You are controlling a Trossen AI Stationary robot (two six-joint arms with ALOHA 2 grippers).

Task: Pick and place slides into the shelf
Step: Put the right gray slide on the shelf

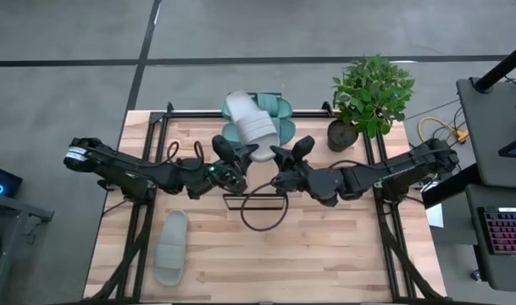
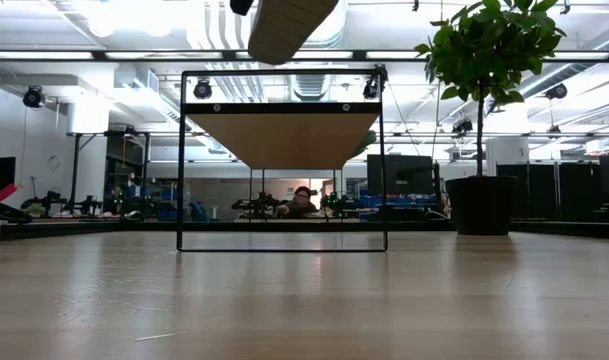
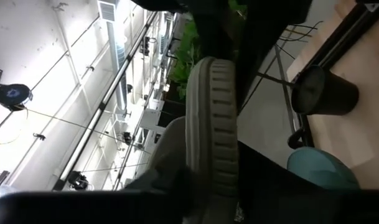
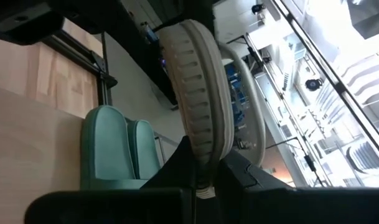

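Both my hands grip one grey slide (image 1: pixel 250 125) above the shelf (image 1: pixel 241 127): left hand (image 1: pixel 232 157) and right hand (image 1: pixel 285 155) clenched on its toe end, over the teal slides (image 1: pixel 279 119).

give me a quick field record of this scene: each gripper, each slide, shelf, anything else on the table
left gripper: at table centre, gripping the raised grey slide from one side
right gripper: shut on the same slide's other side
teal slides: pair side by side on the shelf, partly under the raised slide
second grey slide: flat on the table, front left, untouched
potted plant: far right, beside the shelf
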